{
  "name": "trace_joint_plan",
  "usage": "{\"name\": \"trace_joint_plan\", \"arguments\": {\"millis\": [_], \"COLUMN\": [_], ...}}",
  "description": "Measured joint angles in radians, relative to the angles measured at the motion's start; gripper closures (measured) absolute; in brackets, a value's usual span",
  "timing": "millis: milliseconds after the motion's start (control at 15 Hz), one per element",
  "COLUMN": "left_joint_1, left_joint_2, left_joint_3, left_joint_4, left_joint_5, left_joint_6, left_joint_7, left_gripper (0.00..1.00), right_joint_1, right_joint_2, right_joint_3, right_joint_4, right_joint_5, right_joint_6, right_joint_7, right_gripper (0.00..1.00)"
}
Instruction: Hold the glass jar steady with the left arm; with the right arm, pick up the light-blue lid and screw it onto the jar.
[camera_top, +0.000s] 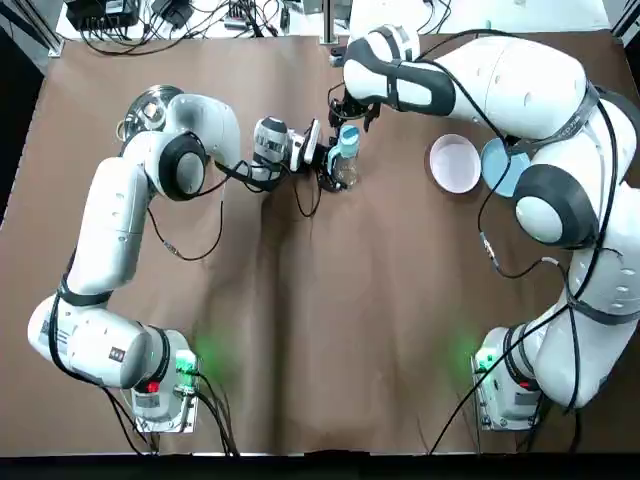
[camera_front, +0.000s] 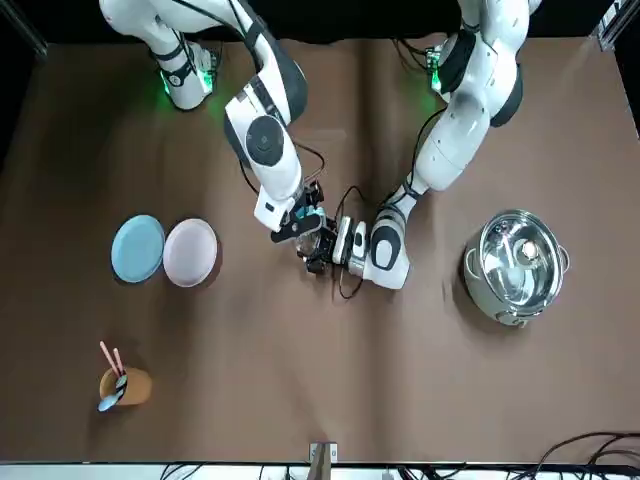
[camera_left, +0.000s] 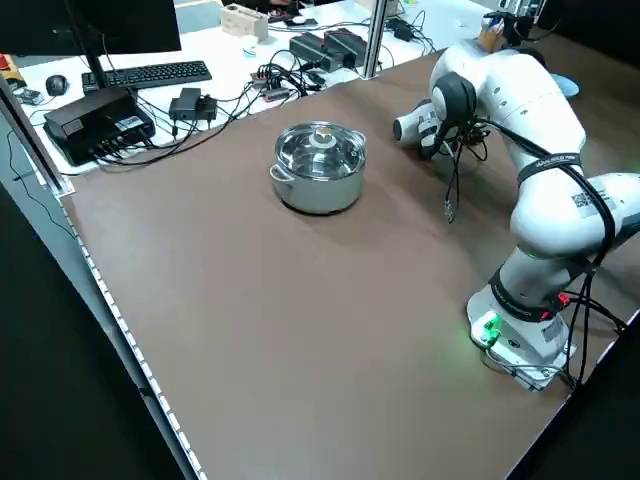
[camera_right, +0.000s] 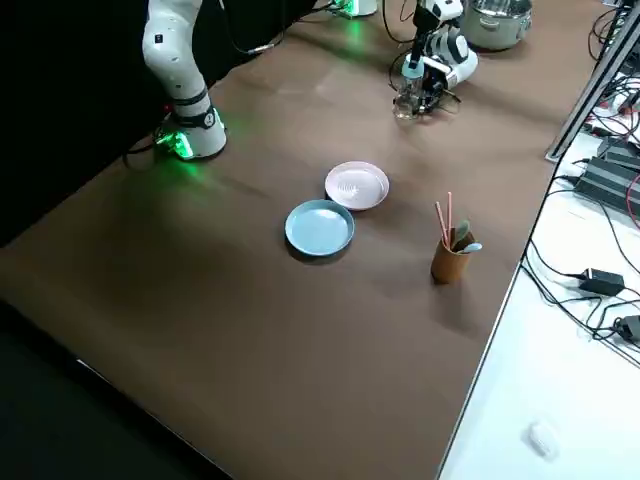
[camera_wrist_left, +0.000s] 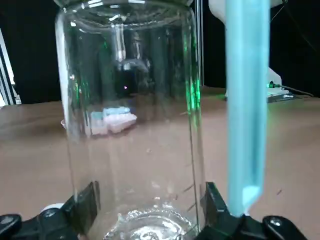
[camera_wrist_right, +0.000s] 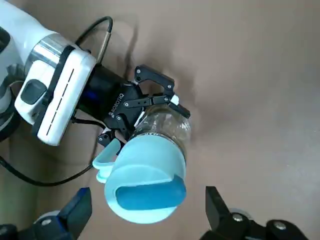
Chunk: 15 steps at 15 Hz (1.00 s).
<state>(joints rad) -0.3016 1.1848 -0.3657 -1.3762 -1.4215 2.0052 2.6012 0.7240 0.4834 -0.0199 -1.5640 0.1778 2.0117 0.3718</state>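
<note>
The clear glass jar (camera_wrist_left: 130, 115) stands upright on the brown table, and my left gripper (camera_top: 325, 160) is shut on its lower part from the side, with one black finger (camera_wrist_left: 85, 207) on each flank. The light-blue lid (camera_wrist_right: 145, 182) sits over the jar's mouth (camera_top: 347, 140). My right gripper (camera_wrist_right: 147, 205) hovers straight above it, open, with its fingers wide of the lid's rim and not touching it. A light-blue strip (camera_wrist_left: 245, 100) hangs beside the jar in the left wrist view. Whether the lid is threaded on cannot be seen.
A pink plate (camera_top: 455, 163) and a blue plate (camera_top: 500, 165) lie right of the jar, under the right arm. A steel pot (camera_top: 150, 105) stands at the far left. A cup holding utensils (camera_front: 122, 383) is near the far edge.
</note>
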Motion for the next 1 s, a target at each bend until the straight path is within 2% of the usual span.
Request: {"name": "trace_joint_plan", "arguments": {"millis": [1000], "left_joint_1": [0.0], "left_joint_2": [0.0], "left_joint_3": [0.0], "left_joint_4": [0.0], "left_joint_5": [0.0], "left_joint_6": [0.0], "left_joint_7": [0.0], "left_gripper": [0.07], "right_joint_1": [0.013], "right_joint_2": [-0.001], "right_joint_3": [0.001], "right_joint_4": [-0.031], "right_joint_5": [0.0], "right_joint_6": [0.06], "right_joint_7": [-0.002], "right_gripper": [0.02]}}
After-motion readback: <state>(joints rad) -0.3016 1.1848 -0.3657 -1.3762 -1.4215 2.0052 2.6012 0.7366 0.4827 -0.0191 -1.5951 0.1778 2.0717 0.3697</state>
